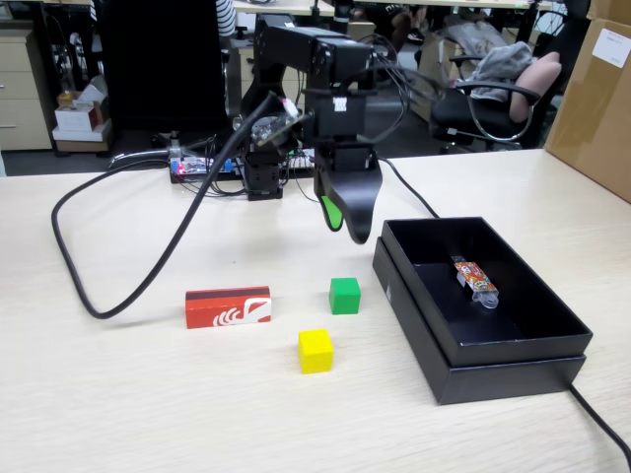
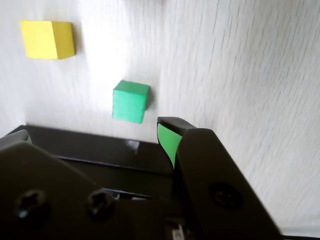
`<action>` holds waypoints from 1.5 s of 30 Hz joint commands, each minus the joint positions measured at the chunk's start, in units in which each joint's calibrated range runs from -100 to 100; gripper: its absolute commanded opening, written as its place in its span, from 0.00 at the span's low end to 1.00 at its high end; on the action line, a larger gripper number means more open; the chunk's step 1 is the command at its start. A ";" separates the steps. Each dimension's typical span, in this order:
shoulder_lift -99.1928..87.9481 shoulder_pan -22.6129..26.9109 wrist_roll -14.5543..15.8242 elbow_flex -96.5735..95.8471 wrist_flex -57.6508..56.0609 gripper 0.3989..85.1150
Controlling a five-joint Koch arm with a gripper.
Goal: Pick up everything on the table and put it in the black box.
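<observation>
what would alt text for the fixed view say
A black arm's end effector hangs above a green cube on a beige table, holding nothing. A yellow cube and red box lie nearby; a black box at right holds a wrapped packet.

My gripper [image 1: 347,219] is glossy black plastic with green pads. Below lies a pale wood-grain table [image 1: 118,394], a matt cardboard black box [image 1: 493,367], and smooth matt-faced cubes.

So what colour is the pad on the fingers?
Green; the pad shows best in the wrist view.
</observation>
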 commanded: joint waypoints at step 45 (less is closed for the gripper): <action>27.55 0.78 1.51 10.39 -0.44 0.47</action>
